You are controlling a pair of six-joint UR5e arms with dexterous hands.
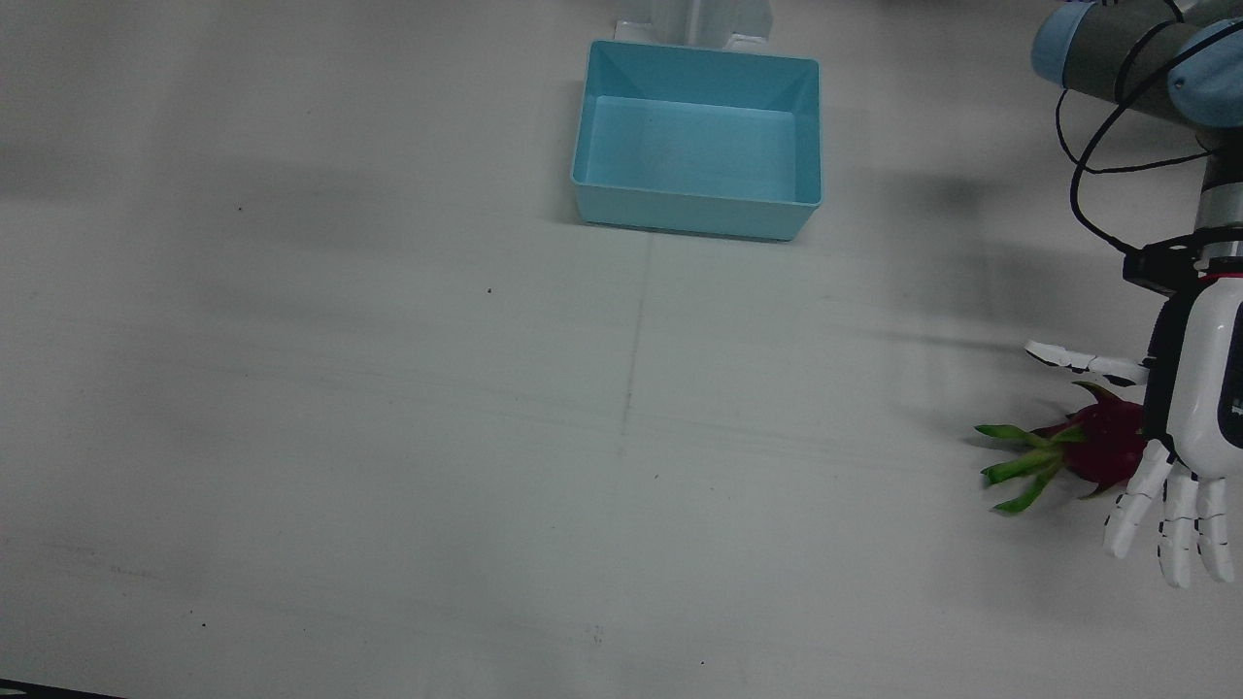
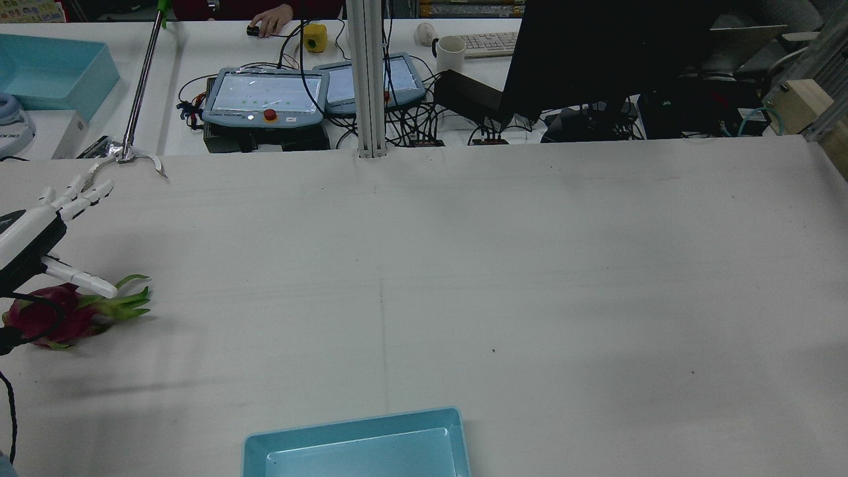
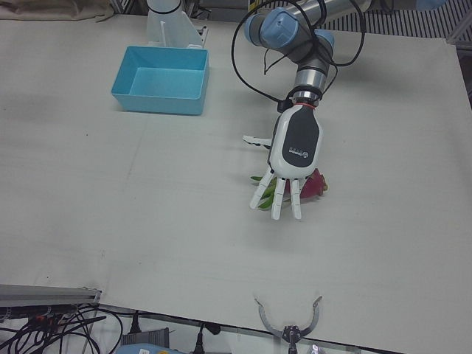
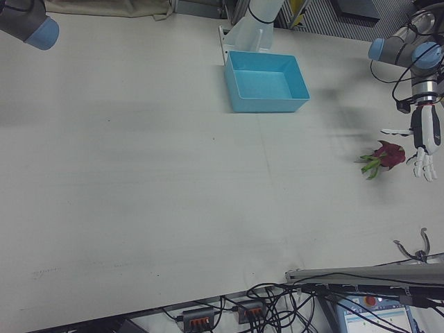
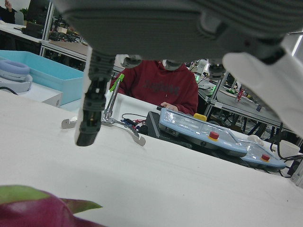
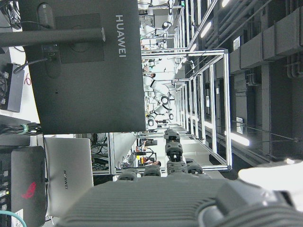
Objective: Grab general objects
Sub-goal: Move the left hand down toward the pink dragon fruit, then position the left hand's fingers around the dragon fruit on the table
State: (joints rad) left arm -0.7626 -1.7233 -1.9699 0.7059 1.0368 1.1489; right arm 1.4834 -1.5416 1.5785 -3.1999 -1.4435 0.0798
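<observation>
The dragon fruit lies on the bench just under the left robot hand. That robot hand hovers with fingers spread apart, holding nothing.

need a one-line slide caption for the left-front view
Left hand hovers open above a dragon fruit on the white table, blue bin waiting nearby.

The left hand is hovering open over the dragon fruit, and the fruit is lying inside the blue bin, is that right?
Not quite: the dragon fruit lies on the table, well away from the blue bin, as the front view shows. The left hand is indeed open over it.
</observation>
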